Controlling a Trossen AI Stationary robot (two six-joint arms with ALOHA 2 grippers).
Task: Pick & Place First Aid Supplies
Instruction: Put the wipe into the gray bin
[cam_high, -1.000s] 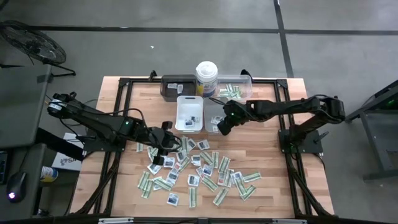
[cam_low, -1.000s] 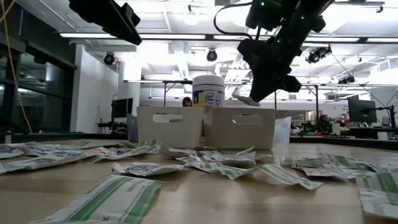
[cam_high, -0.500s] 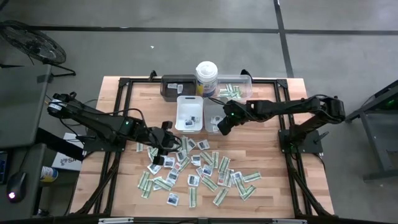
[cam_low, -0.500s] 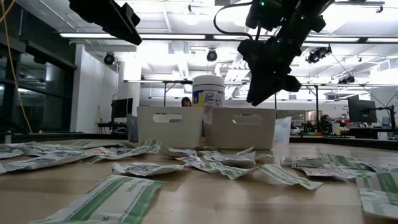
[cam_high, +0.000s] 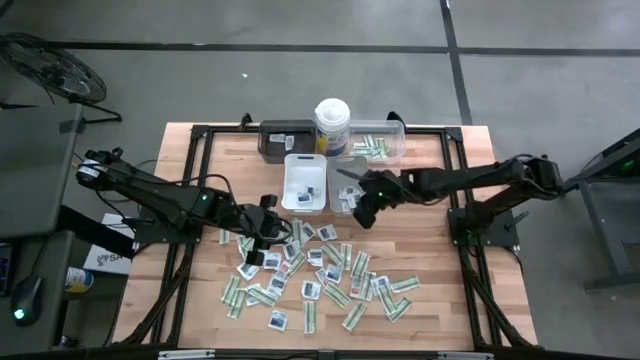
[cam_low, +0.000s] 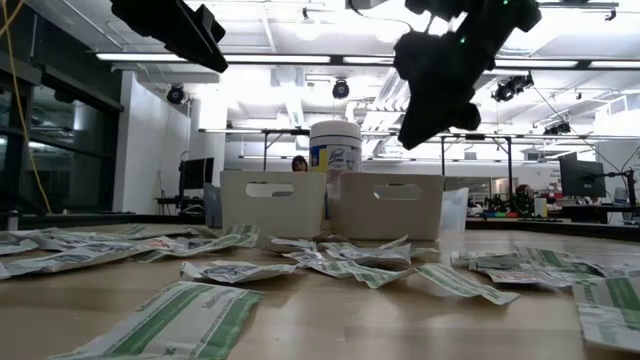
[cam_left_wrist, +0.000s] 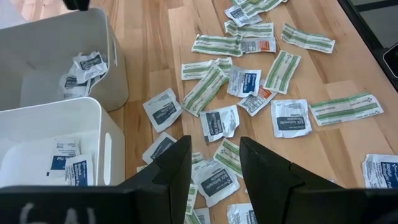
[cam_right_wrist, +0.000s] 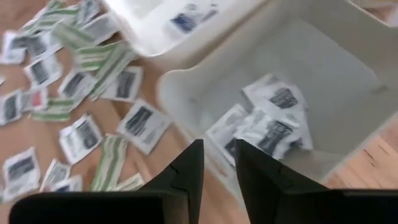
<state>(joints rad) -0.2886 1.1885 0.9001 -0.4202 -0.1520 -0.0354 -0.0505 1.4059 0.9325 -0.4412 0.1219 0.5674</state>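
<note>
The first aid supplies (cam_high: 320, 270) are white sachets and green-striped strips lying flat and strewn over the middle of the wooden table. More sachets lie in the white tray (cam_high: 305, 185) and the grey tray (cam_right_wrist: 267, 124). My left gripper (cam_left_wrist: 214, 168) hangs open above the left part of the heap (cam_high: 275, 232), with nothing between its fingers. My right gripper (cam_right_wrist: 217, 168) stands a little open and empty in the air over the near rim of the grey tray (cam_high: 345, 192). In the low view the right gripper (cam_low: 415, 130) is well above the trays.
Behind the two trays stand a dark tray (cam_high: 285, 140), a tall white canister (cam_high: 332, 122) and a clear tray (cam_high: 378, 142) holding strips. Black frame rails (cam_high: 200, 140) run along the table's sides. Bare wood (cam_high: 430, 280) lies to the right of the heap.
My right gripper has let go of a white sachet it held at its fingertips over the grey tray. Since then it has risen and drawn back toward the table's near edge, rolling a little. My left arm has kept still.
</note>
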